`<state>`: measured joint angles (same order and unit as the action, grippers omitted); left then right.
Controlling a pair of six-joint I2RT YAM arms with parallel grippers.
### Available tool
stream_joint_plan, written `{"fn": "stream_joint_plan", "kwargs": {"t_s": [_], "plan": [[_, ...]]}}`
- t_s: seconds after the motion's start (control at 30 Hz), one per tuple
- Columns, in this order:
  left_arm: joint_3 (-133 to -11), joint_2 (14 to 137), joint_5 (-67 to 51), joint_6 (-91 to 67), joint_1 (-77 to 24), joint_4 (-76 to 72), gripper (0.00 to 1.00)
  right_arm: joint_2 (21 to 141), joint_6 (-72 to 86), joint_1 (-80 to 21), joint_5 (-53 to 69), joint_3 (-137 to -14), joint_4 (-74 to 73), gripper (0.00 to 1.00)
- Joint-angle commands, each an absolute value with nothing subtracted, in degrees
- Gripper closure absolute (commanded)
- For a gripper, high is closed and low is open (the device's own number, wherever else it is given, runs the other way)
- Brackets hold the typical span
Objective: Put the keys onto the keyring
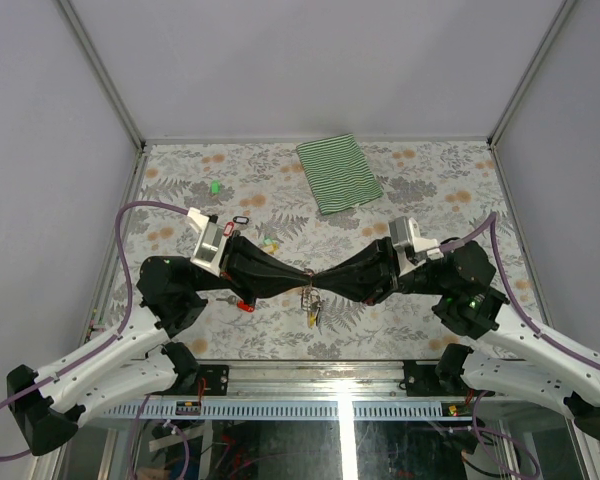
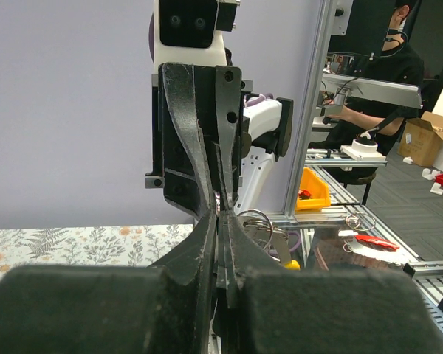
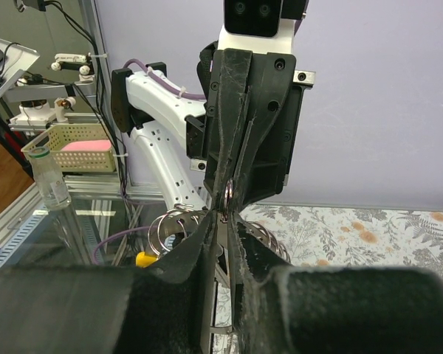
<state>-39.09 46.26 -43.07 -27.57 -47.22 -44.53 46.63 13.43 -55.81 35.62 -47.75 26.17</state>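
Keyring (image 1: pixel 308 293) hangs where our left gripper (image 1: pixel 301 277) and right gripper (image 1: pixel 321 277) meet tip-to-tip, both clamped on it, keys (image 1: pixel 312 312) dangling below.

The floral table (image 1: pixel 430 190) carries a striped folded cloth (image 1: pixel 339 173) at twelve o'clock, a green key tag (image 1: pixel 215 186) at ten.

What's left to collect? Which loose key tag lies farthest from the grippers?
The bright green tag, alone toward the back left; the others lie beside the left arm.
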Motion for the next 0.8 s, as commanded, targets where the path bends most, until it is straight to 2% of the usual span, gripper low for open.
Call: {"fn": "stream_joint_plan", "kwargs": {"t_s": [0.0, 0.3, 0.43, 0.57, 0.77], "plan": [[-40.78, 46.07, -42.52, -26.63, -47.68, -46.98, 1.0, 47.11, 13.59, -55.74, 36.47, -50.37, 29.81, 0.85], [-41.04, 46.08, -42.79, -26.03, -48.16, -45.41, 1.0, 47.18, 13.64, -55.73, 36.35, -50.91, 29.63, 1.0], [-41.13, 45.88, -42.68, -25.55, -48.24, -44.05, 1.0, 46.66, 12.11, -55.72, 36.39, -52.42, 25.88, 1.0], [-41.56, 44.99, -42.23, -24.01, -48.26, -40.88, 0.84, 46.17, 7.61, -55.72, 35.9, -55.8, 16.49, 1.0], [-44.32, 42.26, -40.55, -18.32, -48.25, -29.5, 0.74, 46.56, -0.93, -55.74, 31.5, -63.89, -6.15, 1.0]]}}
